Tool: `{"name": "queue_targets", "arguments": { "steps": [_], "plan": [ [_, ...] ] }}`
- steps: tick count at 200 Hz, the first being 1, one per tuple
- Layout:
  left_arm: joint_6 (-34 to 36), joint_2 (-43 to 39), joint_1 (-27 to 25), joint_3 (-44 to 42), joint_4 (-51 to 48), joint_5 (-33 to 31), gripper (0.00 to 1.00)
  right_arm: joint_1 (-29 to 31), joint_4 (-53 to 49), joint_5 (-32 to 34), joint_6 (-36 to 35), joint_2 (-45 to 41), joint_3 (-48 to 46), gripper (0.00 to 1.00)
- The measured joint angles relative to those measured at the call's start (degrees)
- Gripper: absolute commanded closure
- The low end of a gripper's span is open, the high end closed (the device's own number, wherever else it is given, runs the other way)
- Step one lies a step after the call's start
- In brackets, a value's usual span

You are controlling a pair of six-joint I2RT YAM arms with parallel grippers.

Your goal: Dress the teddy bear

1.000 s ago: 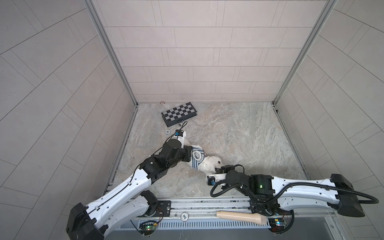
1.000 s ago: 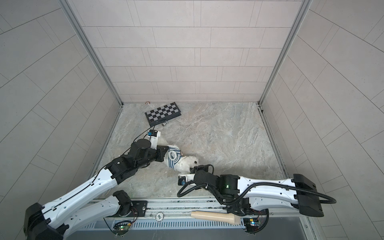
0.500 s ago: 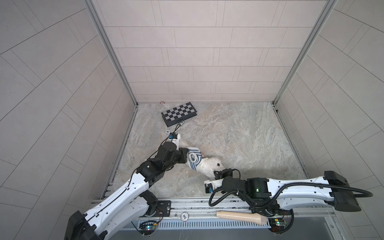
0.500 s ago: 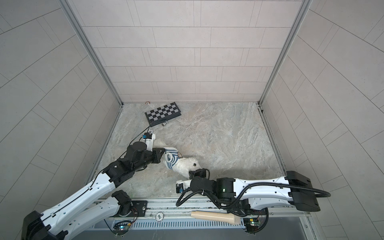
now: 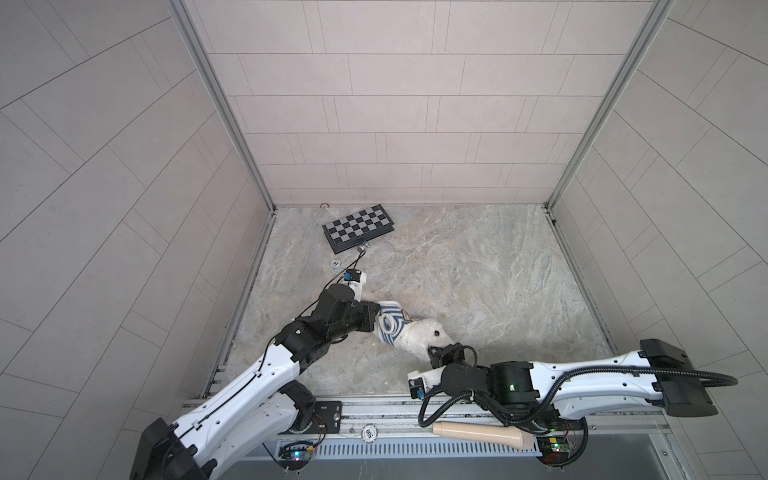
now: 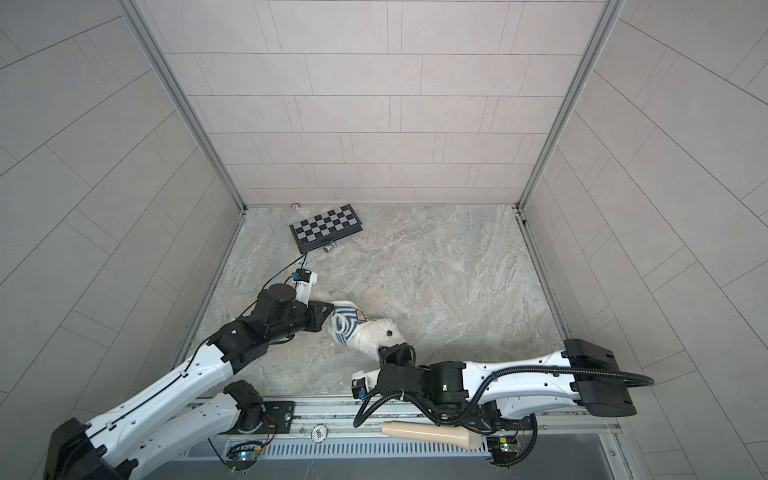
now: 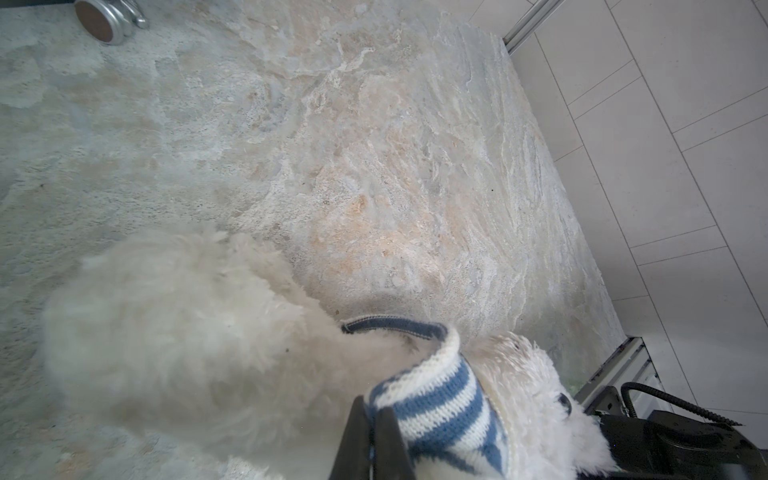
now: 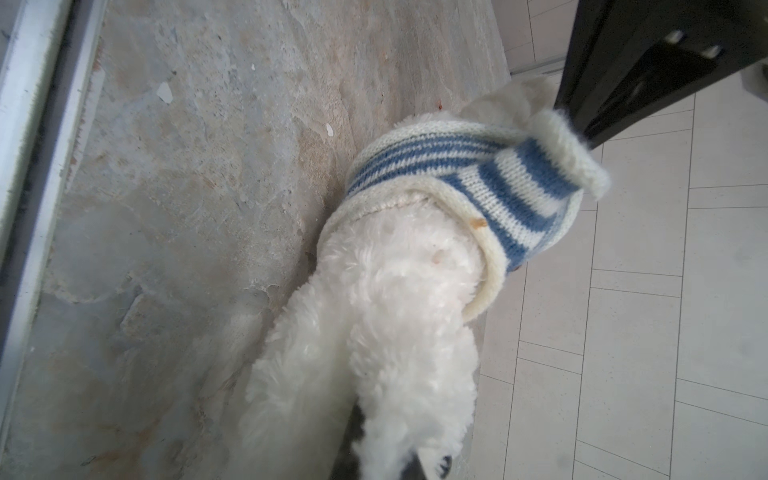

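Top views, chessboard point(image 5: 359, 226) point(image 6: 326, 226): lies askew on the marble table point(image 5: 478, 270) point(image 6: 436, 270), close to the back wall.
Top views, metal knob point(image 5: 363, 248) point(image 6: 329, 248): just beside the chessboard's near edge.
Top views, teddy bear point(image 5: 417, 338) point(image 6: 374, 338): well apart from the chessboard, on its near side. It is stretched between the two arms, with its head at the end farther from the chessboard.
Top views, striped shirt point(image 5: 390, 326) point(image 6: 345, 324): bunched round the bear's end nearer the chessboard.
Top views, left fingers point(image 5: 371, 318) point(image 6: 325, 313): together, pinching the shirt's edge.
Top views, right fingers point(image 5: 436, 353) point(image 6: 388, 353): clamped on the bear's head end.
Top views, wooden roller point(image 5: 478, 434) point(image 6: 428, 434): on the front rail, farther from the chessboard than the bear.
Left wrist, left fingers point(image 7: 386, 440): pressed together on the hem of the striped shirt point(image 7: 440, 403).
Left wrist, teddy bear point(image 7: 178, 324): fluffy body blurred and close, with one dark eye showing past the shirt's collar. Whether it rests on the table cannot be told.
Left wrist, metal knob point(image 7: 106, 20): on the table point(image 7: 374, 145), well apart from the bear.
Right wrist, teddy bear point(image 8: 395, 311): white fur runs from the shirt toward the camera.
Right wrist, right fingers point(image 8: 358, 424): mostly buried in fur, closed on the bear.
Right wrist, striped shirt point(image 8: 478, 178): wrapped round the bear, its far rim gripped by the left fingers point(image 8: 598, 112).
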Motion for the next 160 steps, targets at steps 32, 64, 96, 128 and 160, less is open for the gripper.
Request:
{"name": "queue_targets", "arguments": {
  "steps": [32,64,96,128,160],
  "plan": [
    [-0.57,-1.73,0.79,-0.33,-1.97,-1.31,1.0,0.42,1.07,1.25,-0.66,-0.92,-0.76,1.0],
    [-0.42,-2.05,1.6,-0.44,-1.77,0.83,0.99,0.48,2.86,1.68,-1.38,-0.98,-1.09,1.0],
    [0.83,0.72,1.64,-0.44,-1.77,4.48,0.89,0.52,3.13,1.6,-1.55,-1.88,-2.58,1.0],
    [3.56,-0.15,0.92,-0.02,-2.99,5.6,0.76,0.42,3.1,0.52,-1.11,-4.63,-2.78,1.0],
    [6.08,-2.45,0.55,1.03,-4.76,6.14,0.74,-1.09,3.15,-1.86,-0.35,-7.3,-2.78,1.0]
  ]
}}
